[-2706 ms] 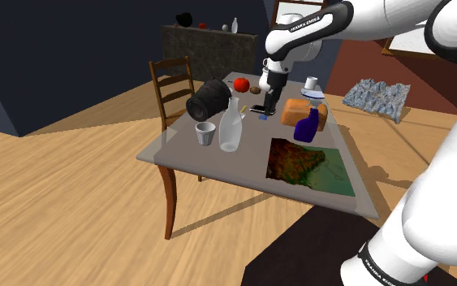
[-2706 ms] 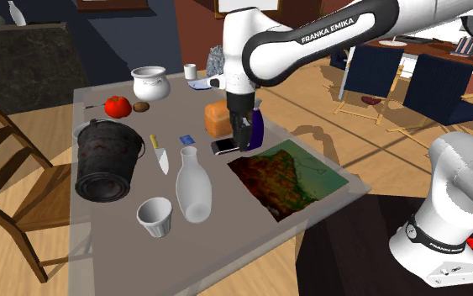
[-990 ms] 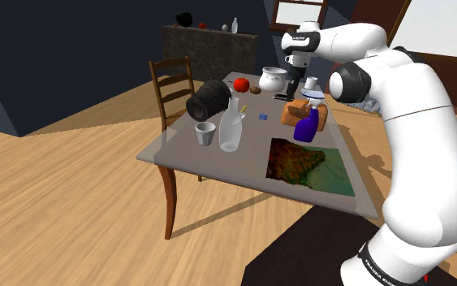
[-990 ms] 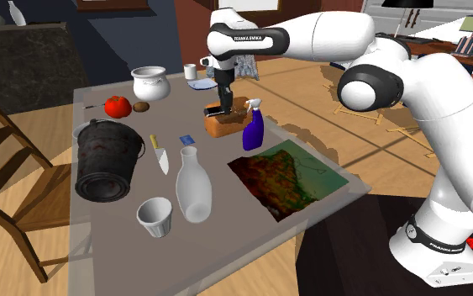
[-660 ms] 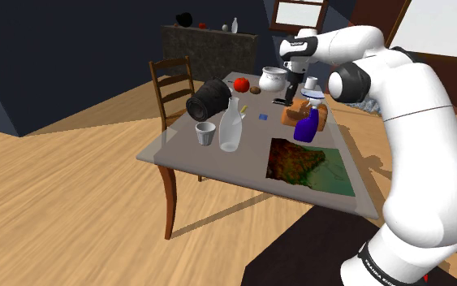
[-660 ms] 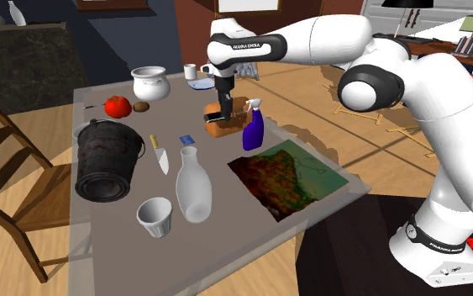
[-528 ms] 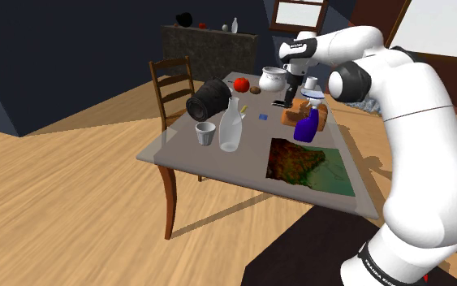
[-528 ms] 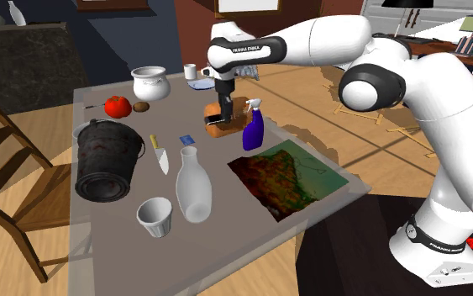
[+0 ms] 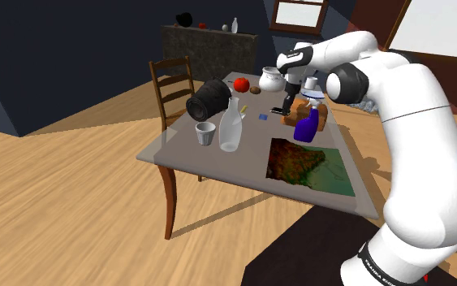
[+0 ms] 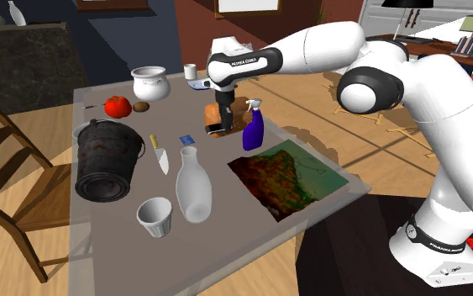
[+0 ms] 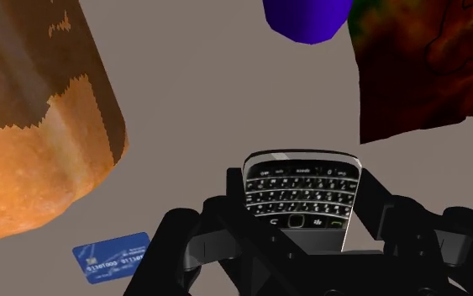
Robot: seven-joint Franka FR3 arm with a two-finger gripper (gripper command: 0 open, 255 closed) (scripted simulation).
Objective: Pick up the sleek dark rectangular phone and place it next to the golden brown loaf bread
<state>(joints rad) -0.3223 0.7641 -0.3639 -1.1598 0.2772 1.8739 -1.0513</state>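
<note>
The dark phone (image 11: 302, 192), with its small keyboard facing the camera, sits clasped between my black fingers (image 11: 233, 195) in the wrist view. My gripper (image 10: 219, 124) is shut on the phone (image 10: 218, 131) and hangs low over the grey table (image 10: 100, 244), right beside the golden brown loaf (image 10: 237, 115). In the shoulder view the gripper (image 9: 282, 104) holds the phone (image 9: 280, 110) just off the loaf's (image 9: 322, 119) left end. The loaf (image 11: 33, 109) looms close beside the gripper in the wrist view.
A purple spray bottle (image 10: 253, 128) stands by the loaf, with a map-like mat (image 10: 289, 178) beyond it. A blue card (image 10: 187, 139), knife (image 10: 160, 156), black bucket (image 10: 106, 160), glass bottle (image 10: 193, 187), cup (image 10: 155, 216), tomato (image 10: 118, 106) and white pot (image 10: 150, 83) share the table. A wooden chair (image 9: 172, 81) stands alongside.
The gripper carried the phone up from beside the mat, across to the loaf's other side, and over the last second has come down with it close to the table.
</note>
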